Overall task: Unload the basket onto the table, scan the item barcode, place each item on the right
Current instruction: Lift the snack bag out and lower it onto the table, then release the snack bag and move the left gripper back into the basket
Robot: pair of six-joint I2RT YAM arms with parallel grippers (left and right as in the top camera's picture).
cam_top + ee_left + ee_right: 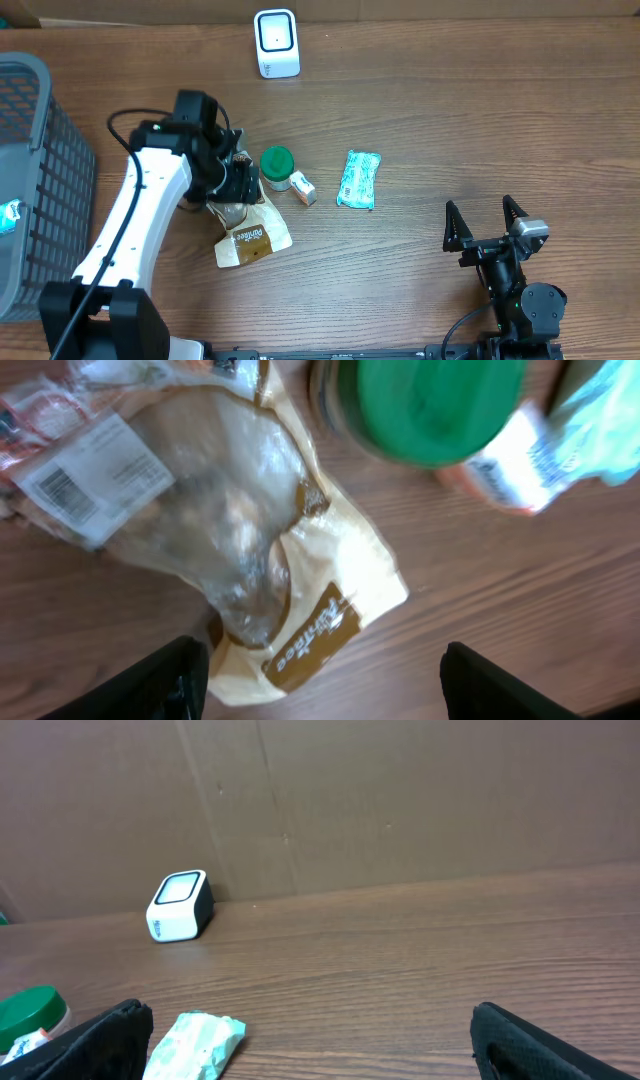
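The scanner (277,43) stands at the far edge of the table (450,120), left of centre. A basket (40,180) sits at the left edge. Toward the middle lie 4 items: a bag (252,238) nearest the robot, a jar (277,165) just behind the bag's right side, a small box (303,188) just right of the jar, and a packet (359,179) apart, farther right. The left gripper (232,182) hangs over the bag's far end. The right gripper (487,222) is at the near right, well apart from the packet.

The snack bag (260,530) carries a white barcode label (85,485). The lettering on its brown banner (310,635) is too blurred to read.
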